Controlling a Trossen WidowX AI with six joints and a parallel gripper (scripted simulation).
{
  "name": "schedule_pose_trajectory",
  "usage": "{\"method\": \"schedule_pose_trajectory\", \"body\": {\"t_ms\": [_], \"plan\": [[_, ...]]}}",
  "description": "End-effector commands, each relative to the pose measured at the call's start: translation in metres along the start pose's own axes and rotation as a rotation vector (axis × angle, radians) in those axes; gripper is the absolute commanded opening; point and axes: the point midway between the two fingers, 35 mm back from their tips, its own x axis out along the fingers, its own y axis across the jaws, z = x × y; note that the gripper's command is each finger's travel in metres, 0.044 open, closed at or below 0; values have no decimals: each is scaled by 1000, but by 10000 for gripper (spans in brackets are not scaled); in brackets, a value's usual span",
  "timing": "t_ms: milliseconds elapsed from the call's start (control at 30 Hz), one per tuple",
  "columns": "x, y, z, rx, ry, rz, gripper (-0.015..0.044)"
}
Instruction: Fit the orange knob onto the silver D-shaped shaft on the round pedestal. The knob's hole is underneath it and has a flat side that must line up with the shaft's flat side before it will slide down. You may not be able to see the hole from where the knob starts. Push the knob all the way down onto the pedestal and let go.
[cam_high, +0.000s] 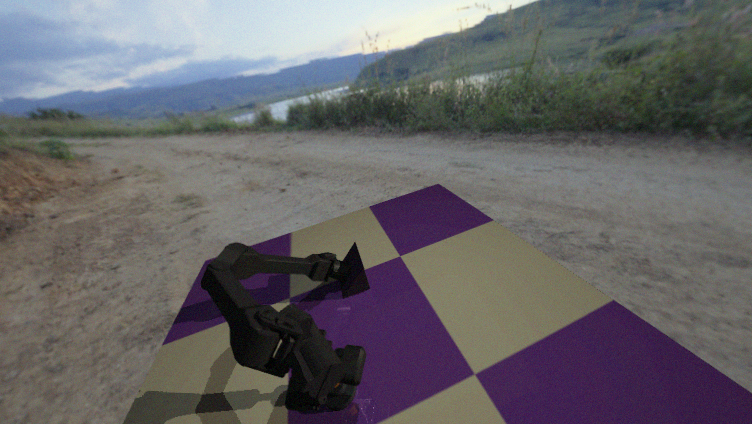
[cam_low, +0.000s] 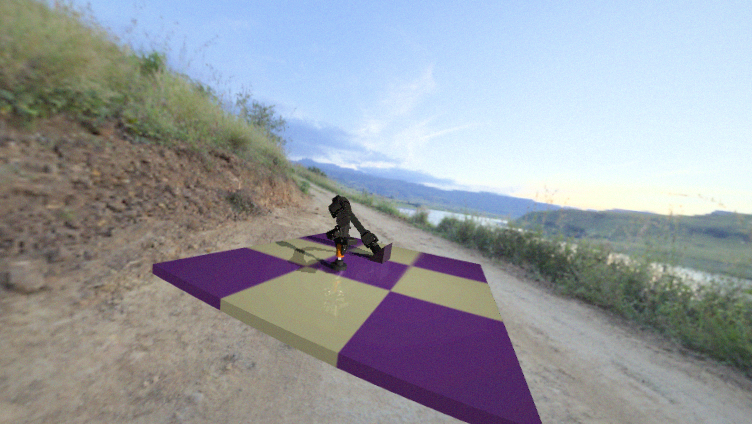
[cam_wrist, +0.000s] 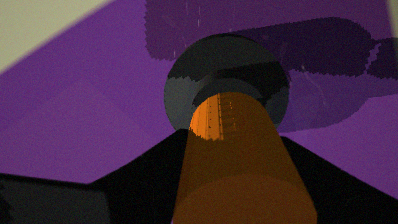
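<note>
My gripper (cam_wrist: 234, 162) is shut on the orange knob (cam_low: 339, 252) (cam_wrist: 235, 150), with one black finger on each side. The knob is over the dark round pedestal (cam_low: 337, 266) (cam_wrist: 182, 65). In the wrist view its far end overlaps the pedestal's raised middle. In the exterior view a small bright piece, likely the silver shaft (cam_low: 340, 259), shows between the knob and the pedestal. The hole and both flat sides are hidden. In the top view the arm hides nearly all of the knob and the pedestal.
The checkered purple and tan table (cam_high: 505, 294) (cam_low: 294, 305) carries everything. A dark upright panel (cam_high: 357, 276) (cam_low: 384, 253) stands by the far end of the arm. Dark shadows of the arm lie across the table and partly over the pedestal.
</note>
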Motion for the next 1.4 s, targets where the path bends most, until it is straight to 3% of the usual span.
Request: {"method": "schedule_pose_trajectory", "body": {"t_ms": [0,1367], "plan": [[1,1,0,-5,0,1,0],[4,-2,-1,-18,0,1,0]]}}
